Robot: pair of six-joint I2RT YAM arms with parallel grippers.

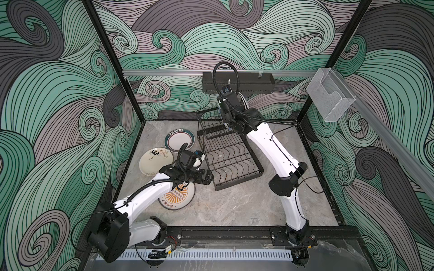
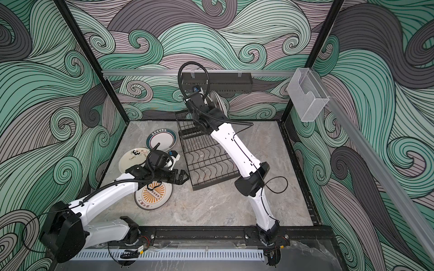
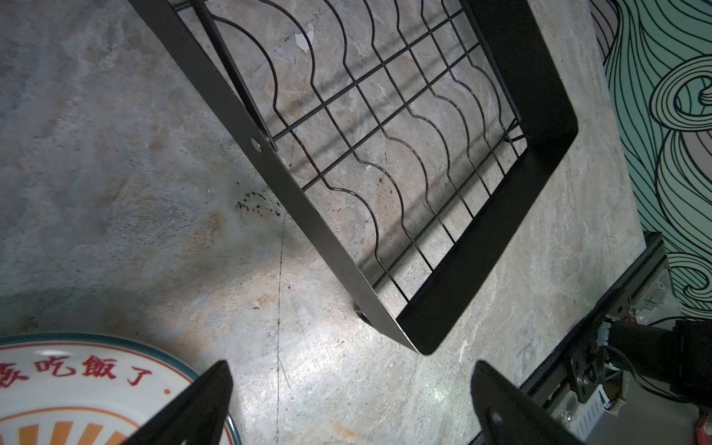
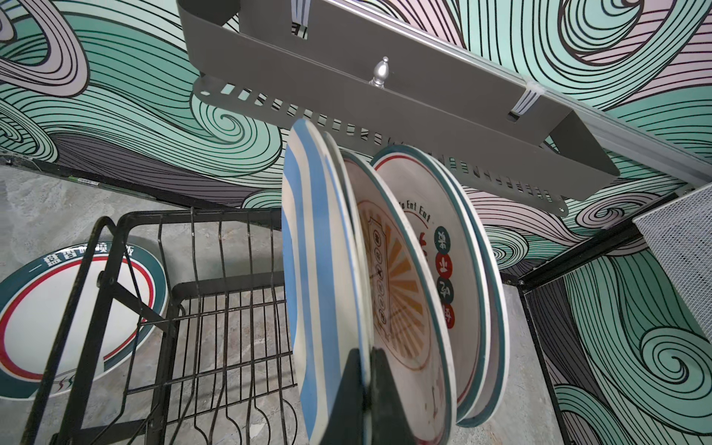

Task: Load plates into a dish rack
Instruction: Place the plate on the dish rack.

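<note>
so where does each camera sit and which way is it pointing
Top views: high over the front edge, looking down and back at the table and dish rack; left arm and right arm show.
Left wrist: low over the table, facing the rack's lower front corner; the open left gripper fingertips show.
Right wrist: faces the back wall past the right gripper, shut on an upright blue-striped plate.
Shared: rack in all; table's orange-sunburst plate, top and left wrist.
</note>
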